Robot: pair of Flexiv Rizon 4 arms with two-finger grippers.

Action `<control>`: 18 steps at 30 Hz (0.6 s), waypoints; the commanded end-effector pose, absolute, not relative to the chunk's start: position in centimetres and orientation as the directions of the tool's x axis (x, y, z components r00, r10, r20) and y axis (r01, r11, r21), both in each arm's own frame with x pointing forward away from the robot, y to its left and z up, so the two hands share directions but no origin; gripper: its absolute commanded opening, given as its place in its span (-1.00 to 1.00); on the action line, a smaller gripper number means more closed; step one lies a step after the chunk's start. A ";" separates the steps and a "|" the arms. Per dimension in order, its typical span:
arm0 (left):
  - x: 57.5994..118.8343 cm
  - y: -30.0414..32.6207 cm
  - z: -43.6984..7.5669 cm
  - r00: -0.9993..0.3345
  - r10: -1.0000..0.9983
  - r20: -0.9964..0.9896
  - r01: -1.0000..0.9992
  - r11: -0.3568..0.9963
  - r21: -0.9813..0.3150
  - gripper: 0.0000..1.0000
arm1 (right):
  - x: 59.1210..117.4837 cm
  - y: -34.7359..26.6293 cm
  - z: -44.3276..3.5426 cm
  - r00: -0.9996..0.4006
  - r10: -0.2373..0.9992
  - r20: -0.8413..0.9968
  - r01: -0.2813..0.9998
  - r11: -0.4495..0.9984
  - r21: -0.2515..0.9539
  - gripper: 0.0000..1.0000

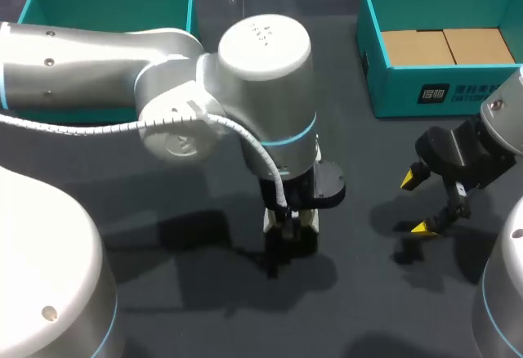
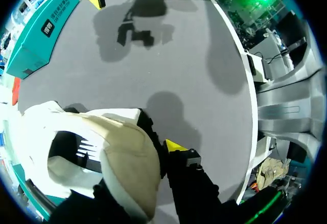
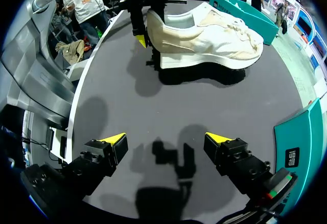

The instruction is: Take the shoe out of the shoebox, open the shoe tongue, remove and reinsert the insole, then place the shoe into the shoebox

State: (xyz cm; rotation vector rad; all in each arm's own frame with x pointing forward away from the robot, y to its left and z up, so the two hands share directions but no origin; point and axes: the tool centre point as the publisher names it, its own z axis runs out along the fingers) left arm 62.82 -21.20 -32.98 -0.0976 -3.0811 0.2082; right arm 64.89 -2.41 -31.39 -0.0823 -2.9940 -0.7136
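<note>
White and cream, the shoe [image 3: 204, 37] is out of the shoebox [image 1: 392, 92] and near the middle of the dark surface [image 1: 368, 293]. It is held only at its heel by the left pincer [image 3: 145, 36]. One yellow tip shows against the outside of the heel. The other finger is hidden, apparently inside the collar, so the pincer seems pressed onto the heel wall. The toe points away from the grip with nothing supporting it, and the views do not show whether the sole rests on the surface or hangs just above it. The right pincer [image 3: 164, 141] is spread wide, holds nothing, and sits well apart from the shoe near the front of the shoebox, which shows only cardboard inside.

The weak point is that single hold at the back. The whole length of the shoe acts as a lever on a narrow pinch of soft material. A pull on the tongue or laces by the right pincer could make the shoe pivot, droop at the toe, or slide out of the grip.

A finger inside the collar would also sit over the rear of the insole. Drawing the insole out could then catch on it, folding the insole or dragging the shoe along.

The tongue appears to lie flat under the laces. A spread pincer coming in from the side may snag a lace loop instead of the tongue's edge. If the shoe twists, its opening turns away from the right pincer, which makes reinsertion harder.
</note>
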 end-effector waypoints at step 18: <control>71.7 -11.8 -19.0 -0.997 0.076 0.021 0.072 0.983 -0.171 -1.00 | 64.8 -2.4 -31.4 -0.997 0.038 0.072 0.066 0.892 0.447 1.00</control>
